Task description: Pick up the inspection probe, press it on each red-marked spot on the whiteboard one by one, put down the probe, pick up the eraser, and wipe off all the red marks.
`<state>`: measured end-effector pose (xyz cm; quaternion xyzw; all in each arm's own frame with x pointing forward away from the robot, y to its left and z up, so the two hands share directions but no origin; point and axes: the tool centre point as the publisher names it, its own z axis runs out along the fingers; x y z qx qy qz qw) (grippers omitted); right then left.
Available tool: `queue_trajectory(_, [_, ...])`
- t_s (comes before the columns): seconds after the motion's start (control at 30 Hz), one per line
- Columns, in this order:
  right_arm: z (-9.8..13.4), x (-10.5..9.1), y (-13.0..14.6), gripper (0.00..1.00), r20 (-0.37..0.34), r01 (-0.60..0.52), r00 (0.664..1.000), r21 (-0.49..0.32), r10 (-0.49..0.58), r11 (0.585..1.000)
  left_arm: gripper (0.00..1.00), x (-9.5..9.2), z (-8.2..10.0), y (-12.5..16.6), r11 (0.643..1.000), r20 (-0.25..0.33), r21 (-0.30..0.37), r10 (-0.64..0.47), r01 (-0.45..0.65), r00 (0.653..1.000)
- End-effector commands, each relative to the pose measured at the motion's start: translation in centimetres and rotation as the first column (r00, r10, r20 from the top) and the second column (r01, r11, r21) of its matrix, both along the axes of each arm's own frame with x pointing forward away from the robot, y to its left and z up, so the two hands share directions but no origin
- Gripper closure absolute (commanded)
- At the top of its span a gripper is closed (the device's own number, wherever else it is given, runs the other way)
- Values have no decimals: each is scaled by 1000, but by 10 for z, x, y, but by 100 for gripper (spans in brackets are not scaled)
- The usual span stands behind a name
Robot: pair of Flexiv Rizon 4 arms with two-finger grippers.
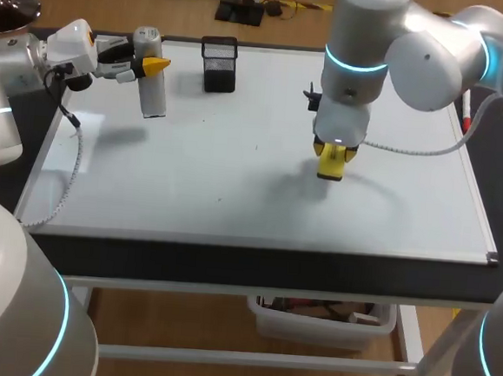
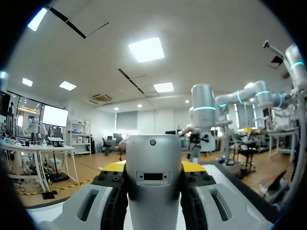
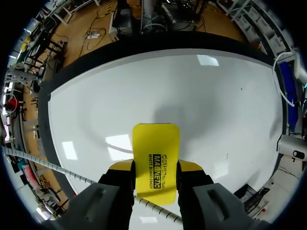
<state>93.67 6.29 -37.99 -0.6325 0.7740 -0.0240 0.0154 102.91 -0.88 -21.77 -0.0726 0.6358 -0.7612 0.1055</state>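
Holding the eraser (image 3: 156,148) low over the middle of the whiteboard (image 1: 234,187), your right claw (image 1: 333,153) squeezes both its sides, ready to set it down. I see no red marks. Your left claw (image 1: 148,62) grips the probe (image 1: 153,93) by the far left corner, out of the way.

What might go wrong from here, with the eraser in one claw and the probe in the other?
1. The right claw grips the yellow block-shaped whiteboard eraser near one end, with most of it sticking out ahead. Set down on the flat white whiteboard, it may pivot or slip.
2. The left claw holds the grey cylindrical probe beside the black mesh holder; a swing could knock it.
3. The left arm's coiled cable hangs over the whiteboard's left edge; a wide move might snag it.
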Motion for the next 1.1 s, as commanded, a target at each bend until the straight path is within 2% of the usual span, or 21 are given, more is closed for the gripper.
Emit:
queue_trajectory(0.03, [1,30,-4,100,5,-8,1000,-7,8,1000,100,0,0,0,1000,3,-2,0,0,1000])
queue_trajectory(0.33, [9,88,-20,100,27,-53,998,-55,54,997,100,0,0,0,1000,3,-2,0,0,1000])
queue_trajectory(0.57, [14,130,-24,100,27,-62,998,-53,63,997,100,0,0,0,1000,3,-2,0,0,1000])
queue_trajectory(0.8, [10,163,-20,100,5,-71,997,-45,72,996,100,0,0,0,1000,3,-2,0,0,1000])
queue_trajectory(0.83, [10,168,-19,100,5,-77,997,-34,77,996,100,0,0,0,1000,3,-2,0,0,1000])
queue_trajectory(0.87, [10,172,-18,100,-3,-78,997,24,78,997,100,0,0,0,1000,3,-2,0,0,1000])
queue_trajectory(0.9, [9,176,-18,100,-10,-78,997,31,78,997,100,0,0,0,1000,3,-2,0,0,1000])
queue_trajectory(0.93, [8,180,-16,100,-7,-83,997,10,83,997,100,0,0,0,1000,3,-2,0,0,1000])
queue_trajectory(1.1, [2,197,-7,100,-20,-103,995,6,103,995,100,0,0,0,1000,3,-2,0,0,1000])
